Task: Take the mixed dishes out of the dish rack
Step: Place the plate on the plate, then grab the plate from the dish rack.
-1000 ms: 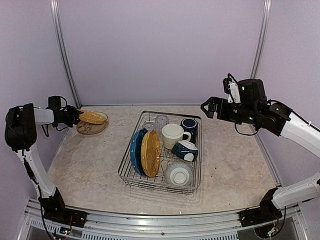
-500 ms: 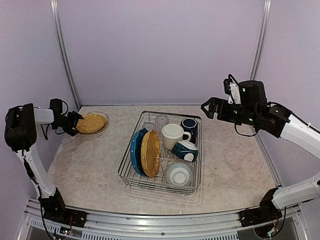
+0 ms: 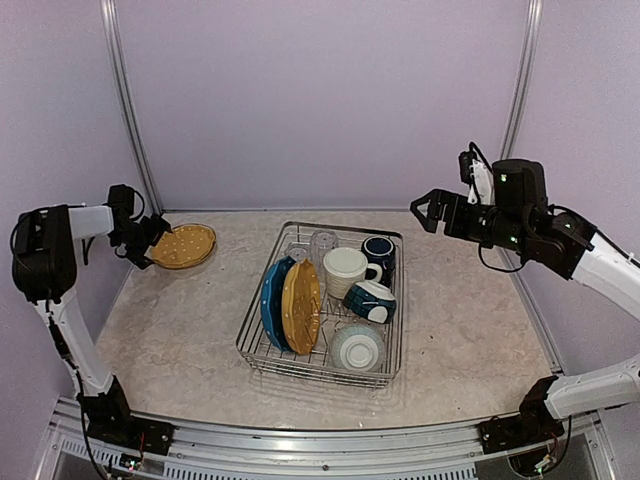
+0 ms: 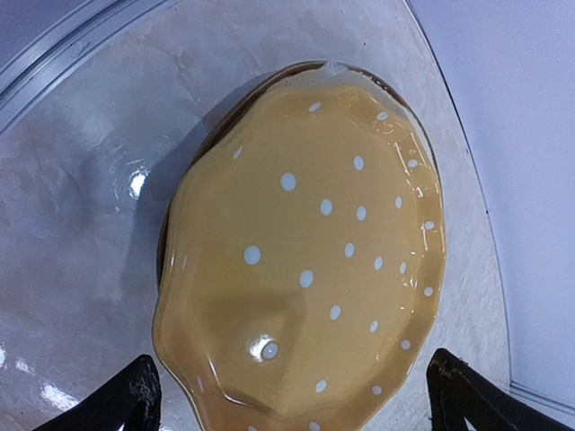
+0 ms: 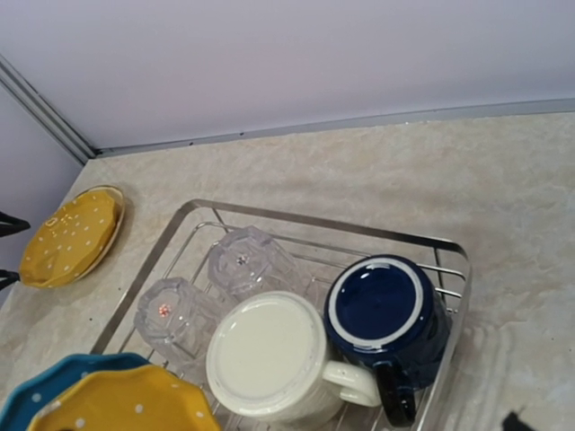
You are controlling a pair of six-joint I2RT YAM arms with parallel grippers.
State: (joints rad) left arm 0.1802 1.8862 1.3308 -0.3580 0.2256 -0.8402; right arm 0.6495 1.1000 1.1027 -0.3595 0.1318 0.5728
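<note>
Left claw (image 3: 150, 245) stands spread and empty at the rim of a mustard plate (image 3: 186, 245), which lies flat on the counter (image 3: 180, 330) at far left, well apart from the dish rack (image 3: 320, 376). Right claw (image 3: 426, 209), also spread and empty, hovers above and to the right of the rack's far right corner. Navy mug (image 5: 386, 310) and cream mug (image 5: 265, 355) lie below and to its left, so the right arm is judged nearer to both.

One plate (image 3: 184, 245) lies left of the dish rack (image 3: 300, 368), apparently atop another; mugs (image 3: 347, 270) sit inside it
</note>
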